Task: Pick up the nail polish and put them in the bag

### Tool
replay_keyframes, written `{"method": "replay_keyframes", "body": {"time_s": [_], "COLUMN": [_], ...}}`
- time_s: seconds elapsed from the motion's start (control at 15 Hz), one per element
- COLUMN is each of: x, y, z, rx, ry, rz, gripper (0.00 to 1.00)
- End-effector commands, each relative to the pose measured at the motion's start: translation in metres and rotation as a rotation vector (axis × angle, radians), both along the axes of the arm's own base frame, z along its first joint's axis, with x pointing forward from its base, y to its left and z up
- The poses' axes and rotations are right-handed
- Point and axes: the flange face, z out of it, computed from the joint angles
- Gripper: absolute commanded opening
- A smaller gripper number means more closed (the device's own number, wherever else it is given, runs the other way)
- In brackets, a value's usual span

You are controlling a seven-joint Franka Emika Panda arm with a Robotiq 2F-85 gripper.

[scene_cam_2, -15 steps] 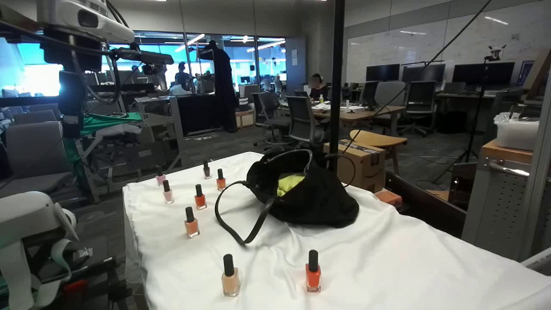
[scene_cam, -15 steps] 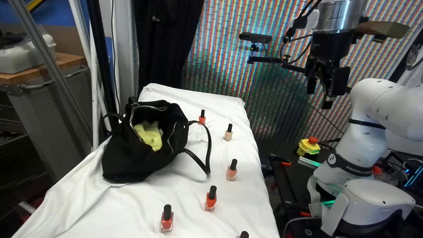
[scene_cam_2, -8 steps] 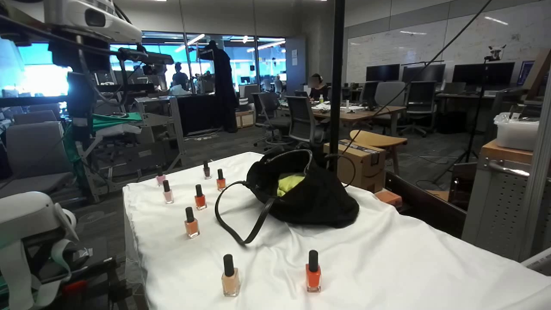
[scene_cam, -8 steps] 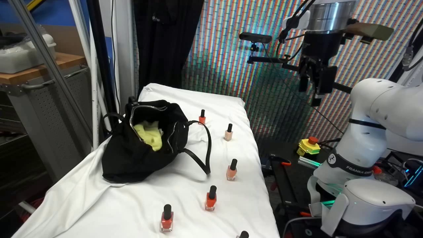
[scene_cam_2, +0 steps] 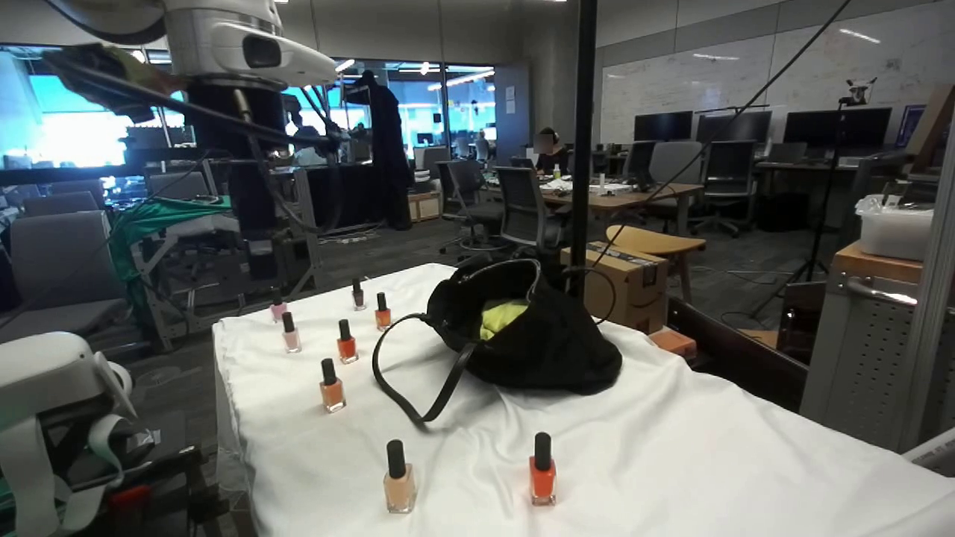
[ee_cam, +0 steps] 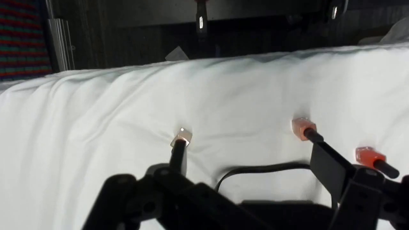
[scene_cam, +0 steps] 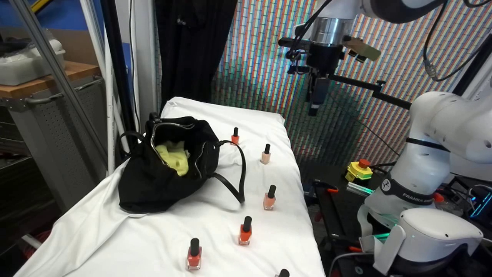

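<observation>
Approach to a pick is judged to be in hand. The gripper (ee_cam: 254, 161) is held high toward the robot-side edge of the worktop (scene_cam: 219, 215), jaws wide apart, nothing gripped. Bottles of nail polish (scene_cam: 269, 201) are stood upright, several along that edge; the bag (scene_cam: 150, 188) is set farther in, mouth open. Next, one bottle must be centred between the jaws, before descent and closing.
</observation>
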Motion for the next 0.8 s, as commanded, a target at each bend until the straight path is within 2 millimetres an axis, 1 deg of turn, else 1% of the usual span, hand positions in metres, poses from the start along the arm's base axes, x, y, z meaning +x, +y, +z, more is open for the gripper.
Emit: {"method": "replay_keyframes", "body": {"time_s": [0.0,0.33,0.73], "x": [0.039,0.074,0.11], "y": [-0.027,-0.064,-0.092], "z": [-0.018,-0.059,-0.096], "rx": [-0.002,0.015,0.007], "ry": [-0.064,-0.101,-0.134], "rz": [-0.029,-0.073,-0.139], "gripper": [1.0,1.0,1.0]}}
